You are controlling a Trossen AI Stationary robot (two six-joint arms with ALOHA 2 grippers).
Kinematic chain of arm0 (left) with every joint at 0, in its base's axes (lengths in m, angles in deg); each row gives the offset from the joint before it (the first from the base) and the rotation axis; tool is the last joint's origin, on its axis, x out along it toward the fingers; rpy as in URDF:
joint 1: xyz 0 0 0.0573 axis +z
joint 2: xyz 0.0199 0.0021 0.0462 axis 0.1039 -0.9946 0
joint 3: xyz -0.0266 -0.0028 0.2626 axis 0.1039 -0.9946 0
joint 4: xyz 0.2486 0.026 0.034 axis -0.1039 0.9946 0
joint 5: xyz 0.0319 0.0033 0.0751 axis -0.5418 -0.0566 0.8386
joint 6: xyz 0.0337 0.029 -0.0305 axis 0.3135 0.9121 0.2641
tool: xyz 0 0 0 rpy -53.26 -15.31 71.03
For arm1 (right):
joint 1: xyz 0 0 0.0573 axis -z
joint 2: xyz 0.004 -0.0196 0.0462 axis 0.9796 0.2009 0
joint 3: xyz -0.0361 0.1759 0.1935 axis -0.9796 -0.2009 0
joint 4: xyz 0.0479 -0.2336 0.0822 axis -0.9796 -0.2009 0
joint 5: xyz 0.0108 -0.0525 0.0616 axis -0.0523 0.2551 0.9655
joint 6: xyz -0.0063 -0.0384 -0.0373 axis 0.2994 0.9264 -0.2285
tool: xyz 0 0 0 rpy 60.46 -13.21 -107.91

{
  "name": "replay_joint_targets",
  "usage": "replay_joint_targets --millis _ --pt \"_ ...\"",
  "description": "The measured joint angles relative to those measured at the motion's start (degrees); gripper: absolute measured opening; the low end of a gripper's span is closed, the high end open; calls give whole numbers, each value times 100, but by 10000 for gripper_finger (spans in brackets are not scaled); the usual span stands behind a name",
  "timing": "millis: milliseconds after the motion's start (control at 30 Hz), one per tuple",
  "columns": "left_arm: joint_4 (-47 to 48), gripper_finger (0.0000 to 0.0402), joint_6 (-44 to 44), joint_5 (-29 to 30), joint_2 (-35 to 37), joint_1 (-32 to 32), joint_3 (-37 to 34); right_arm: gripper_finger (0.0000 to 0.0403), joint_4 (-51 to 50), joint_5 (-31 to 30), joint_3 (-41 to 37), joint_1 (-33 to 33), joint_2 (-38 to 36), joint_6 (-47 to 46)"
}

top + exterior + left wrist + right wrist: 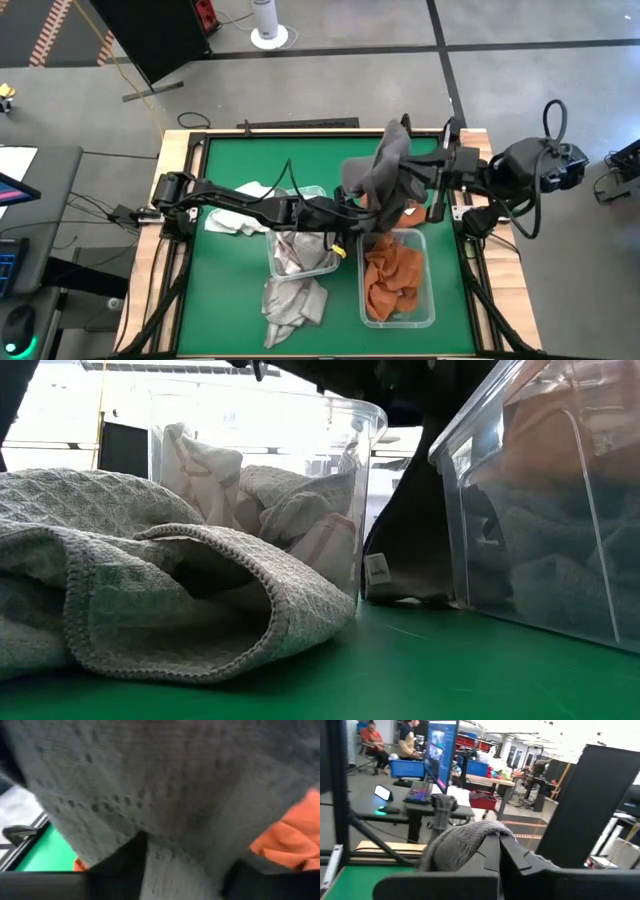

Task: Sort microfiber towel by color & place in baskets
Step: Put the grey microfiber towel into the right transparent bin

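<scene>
The dark grey towel (385,165) hangs upper right of centre in the high view, above the far end of the right basket (428,300), which holds orange towels (390,285). The right gripper (432,170) is clamped on its top edge. The left gripper (352,205) reaches into the cloth from the left — fingers (127,865) apart, pressed against the grey weave, not visibly gripping. To do this well, the left should probably bite a full fold before the right lets go — and grey likely belongs in the left basket (275,262) at lower centre, among pale towels (300,250), not with orange.
</scene>
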Motion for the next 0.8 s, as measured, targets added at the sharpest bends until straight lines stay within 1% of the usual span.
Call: replay_joint_targets --millis 100,133,167,200,267,333,433,600,733,800 --pt "-30 95 176 -7 0 18 0 18 82 1 -2 -96 32 -58" --pt "-30 58 291 -31 0 27 0 18 131 0 -2 -121 31 -54" --pt "-30 31 338 -71 0 39 0 19 162 -2 -2 -168 30 -42" --pt "-26 17 350 -163 0 52 0 20 169 -43 -2 -216 23 -16" --pt "-2 9 339 -323 13 81 0 22 159 -322 -2 -333 7 120" --pt "259 4 380 -350 178 88 -3 24 13 -700 -2 -496 -30 200" --pt "457 3 519 -356 574 50 -1 23 -418 -1040 -2 -770 -168 -84" --pt "729 1 747 -341 1199 -11 9 26 -1351 -1059 0 -1155 -260 -1187" --pt "573 1 1185 -340 1451 -69 3 30 -2111 -926 0 -1519 -147 -2235" --pt "248 1 1508 -523 1502 -124 4 30 -2474 -890 0 -1631 1 -2668"
